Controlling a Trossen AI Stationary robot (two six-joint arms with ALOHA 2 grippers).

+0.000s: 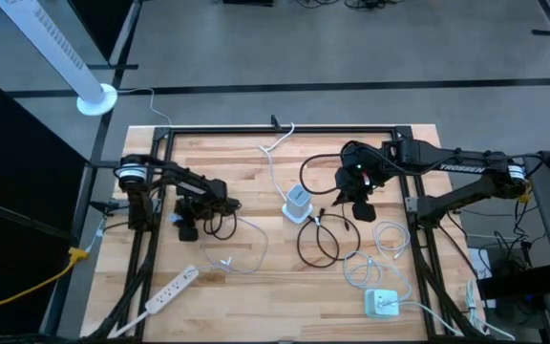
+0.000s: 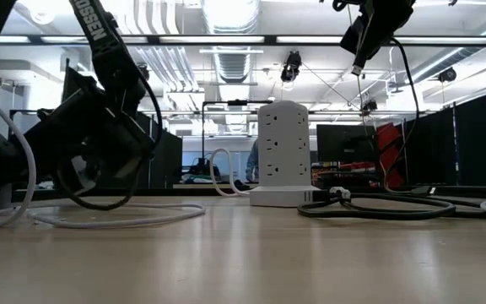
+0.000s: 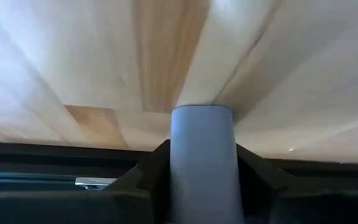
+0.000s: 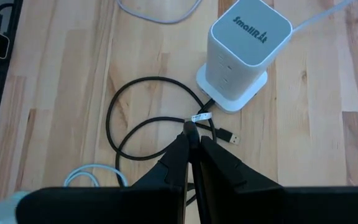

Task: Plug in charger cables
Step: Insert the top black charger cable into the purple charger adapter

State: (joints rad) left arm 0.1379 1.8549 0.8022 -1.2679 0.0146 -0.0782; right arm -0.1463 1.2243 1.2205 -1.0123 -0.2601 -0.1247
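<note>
From above, the wooden table (image 1: 256, 182) is busy. The left gripper (image 1: 188, 227) sits low at the left side, right by a small black cable loop (image 1: 222, 225) and a thin white cable (image 1: 246, 250) trailing toward the front. Whether its fingers pinch anything, I cannot tell from here. The right gripper (image 1: 361, 206) hangs over the middle-right, beside the white tower power strip (image 1: 297, 204). A larger black cable (image 1: 319, 239) loops just in front of that tower, more white cables (image 1: 385, 250) curl to the right, a white charger block (image 1: 382, 303) lies near the front right, and a long white power strip (image 1: 172, 290) sits front left. The right arm carries lettering that looks like "TROSSEN".

Down at table level, the tower (image 2: 283, 160) stands upright in the middle, black cable (image 2: 378, 207) lying flat beside it. High up, the right gripper (image 2: 359, 61) pinches a black lead dangling down.

Left wrist view: only table planks and a pale grey block between the black fingers, very close; no cable shows.

Right wrist view: the fingers (image 4: 180, 163) are pressed together on the black cable (image 4: 143, 124), a white tag (image 4: 201, 116) on it, unreadable. One plug (image 4: 226, 134) lies free beside the tower (image 4: 248, 50), whose top reads "smallRt".
</note>
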